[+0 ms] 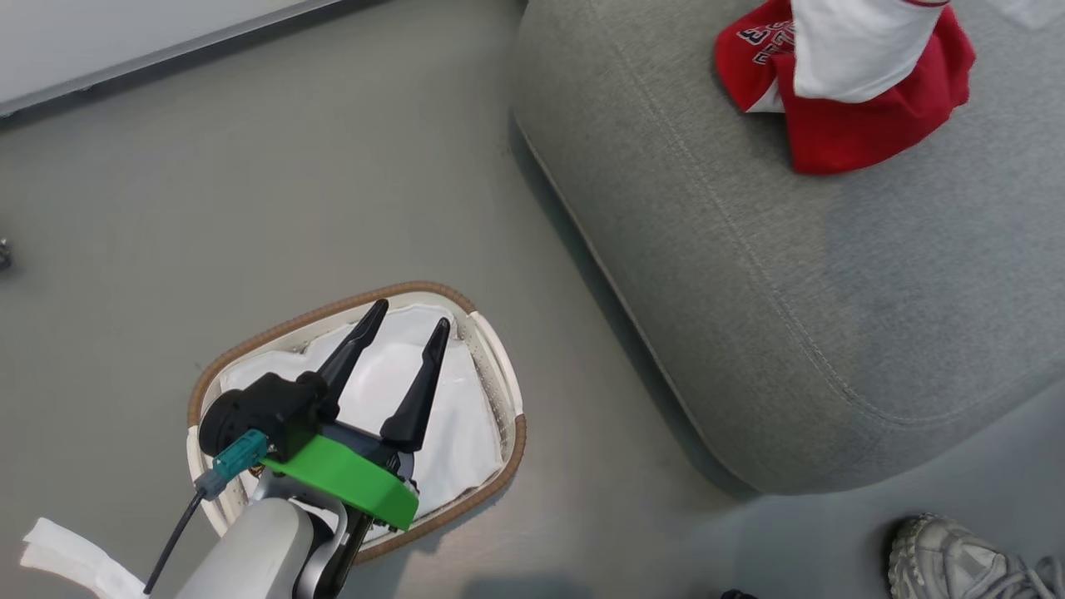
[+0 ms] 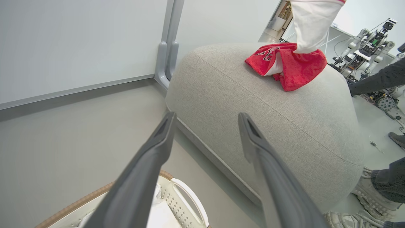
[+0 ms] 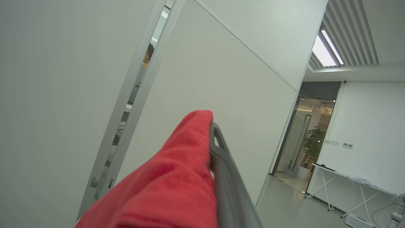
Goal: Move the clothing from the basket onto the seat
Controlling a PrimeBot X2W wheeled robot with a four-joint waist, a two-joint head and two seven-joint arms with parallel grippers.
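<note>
Hovers with left hand (image 1: 413,314) spread wide over basket (image 1: 333,313) holding a white liner sheet (image 1: 466,433); grips red clothing (image 1: 865,133) in clenched right hand (image 3: 211,126) above seat (image 1: 749,291).

Your left gripper (image 1: 410,314) sits at the lower left of the head view above its pale forearm (image 1: 250,557), dark fingers spread wide. Your right gripper (image 3: 213,128) is clamped tight on red clothing (image 3: 171,183).
</note>
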